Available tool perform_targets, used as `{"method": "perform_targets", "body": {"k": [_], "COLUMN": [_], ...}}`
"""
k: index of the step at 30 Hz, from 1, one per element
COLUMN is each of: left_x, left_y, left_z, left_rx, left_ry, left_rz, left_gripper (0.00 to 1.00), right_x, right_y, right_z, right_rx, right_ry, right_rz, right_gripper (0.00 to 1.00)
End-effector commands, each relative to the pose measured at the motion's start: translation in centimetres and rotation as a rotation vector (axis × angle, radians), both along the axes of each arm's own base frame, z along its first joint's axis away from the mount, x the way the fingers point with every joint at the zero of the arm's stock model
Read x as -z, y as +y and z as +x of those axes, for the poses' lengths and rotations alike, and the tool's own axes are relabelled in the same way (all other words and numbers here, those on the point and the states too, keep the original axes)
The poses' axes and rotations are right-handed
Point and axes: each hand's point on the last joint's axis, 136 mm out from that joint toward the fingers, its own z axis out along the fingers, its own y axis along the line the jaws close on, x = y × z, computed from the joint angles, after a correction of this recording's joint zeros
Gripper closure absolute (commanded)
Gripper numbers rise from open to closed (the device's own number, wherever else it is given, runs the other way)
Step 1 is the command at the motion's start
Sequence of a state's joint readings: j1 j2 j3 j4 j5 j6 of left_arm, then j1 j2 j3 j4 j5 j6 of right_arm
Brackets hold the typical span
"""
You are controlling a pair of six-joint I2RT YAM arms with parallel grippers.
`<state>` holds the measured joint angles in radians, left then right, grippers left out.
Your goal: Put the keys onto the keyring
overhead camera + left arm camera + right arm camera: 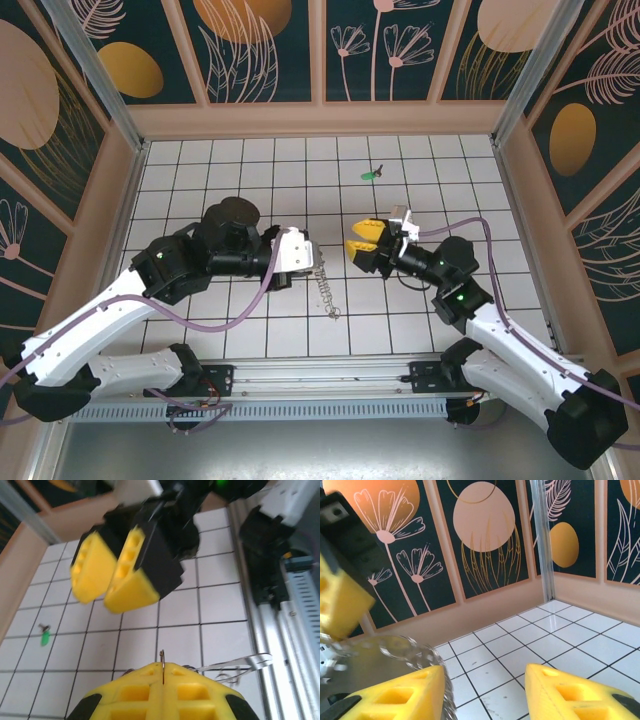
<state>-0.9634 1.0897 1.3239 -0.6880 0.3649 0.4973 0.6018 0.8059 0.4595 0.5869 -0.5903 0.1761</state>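
My left tool (306, 258) is clamped together on the keyring (325, 285). In the left wrist view a thin wire end of it sticks up from the seam between the fingers (135, 690), and from above the rest of the chain trails off the tool's tip towards the arm bases, its tail hanging well above the surface (250, 170).

My right tool (354, 245) stands with its fingers apart and nothing between them. It faces the left tool, tip to tip and just beside it. In its own wrist view the blurred loop of the keyring (405, 647) sits just off its left finger (395, 697).

The key (372, 175) lies on the surface on the far side of both tools, well apart from them. It is off the right tool's flank rather than ahead of its tip, since that tool points across at the left one. Its dark stem seems to slant away from the tool, though it is too small to be sure. The right arm is plainly nearer, so I judge the fetch falls to it: swing the tip outward, then come down over the key.
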Motion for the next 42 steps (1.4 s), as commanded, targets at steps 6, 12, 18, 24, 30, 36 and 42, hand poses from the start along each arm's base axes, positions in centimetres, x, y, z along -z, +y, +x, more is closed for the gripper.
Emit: {"method": "perform_targets", "body": {"k": [6,12,18,24,30,36,42], "left_x": [-4.6,-5.1,-5.0,-4.8,-4.6,-3.9,-0.2], "left_y": [-0.4,-0.3,-0.5,-0.4,-0.3,-0.5,-0.2], "left_z": [-5.5,-6.6,-7.0,-7.1,-7.1,-5.7,-0.3], "left_rx": [0.277,0.340,0.373,0.382,0.377,0.305,0.038], "left_ry": [0.090,0.103,0.114,0.100,0.100,0.067,-0.081], "left_rz": [-0.140,-0.155,-0.155,-0.156,-0.152,-0.142,-0.040], "left_gripper": [1.00,1.00,1.00,1.00,1.00,1.00,1.00], "right_x": [-0.3,0.2,0.5,0.7,0.6,0.6,0.1], "right_y": [-0.3,-0.4,-0.2,-0.2,0.0,0.1,0.1], "right_z": [-0.2,-0.1,0.1,0.4,0.3,0.1,-0.4], "right_rx": [-0.007,0.004,0.001,0.007,-0.010,-0.020,-0.042], "right_ry": [0.018,0.022,0.025,0.030,0.027,0.022,-0.010], "right_rz": [0.034,0.029,0.019,0.016,0.024,0.019,0.008], "right_gripper": [0.55,0.55,0.55,0.55,0.56,0.56,0.56]}}
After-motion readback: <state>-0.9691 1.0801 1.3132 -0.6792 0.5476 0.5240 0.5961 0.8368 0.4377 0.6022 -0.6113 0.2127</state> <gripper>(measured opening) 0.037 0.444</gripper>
